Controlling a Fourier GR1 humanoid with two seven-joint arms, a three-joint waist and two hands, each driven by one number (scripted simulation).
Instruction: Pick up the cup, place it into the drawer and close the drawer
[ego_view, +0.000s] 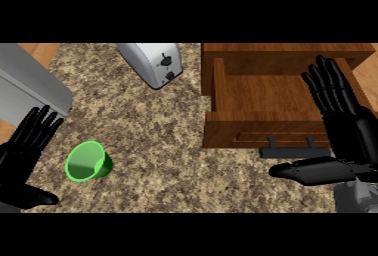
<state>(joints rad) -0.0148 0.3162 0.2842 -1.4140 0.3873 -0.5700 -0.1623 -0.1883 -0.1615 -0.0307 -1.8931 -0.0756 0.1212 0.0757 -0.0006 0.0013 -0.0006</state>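
Observation:
A green cup (88, 161) stands upright on the speckled counter at the lower left, its mouth facing up. My left hand (22, 155) rests open just left of the cup, fingers straight and pointing up, not touching it. A wooden drawer (258, 102) stands pulled open at the right, its inside bare, with a dark handle (291, 150) on its front. My right hand (343, 120) is open over the drawer's right side, fingers straight and thumb stretched left below the handle.
A silver toaster (155, 62) sits at the back, between the cup and the drawer. A grey appliance (29, 90) fills the upper left corner. Bare speckled counter (170, 165) lies between the cup and the drawer front.

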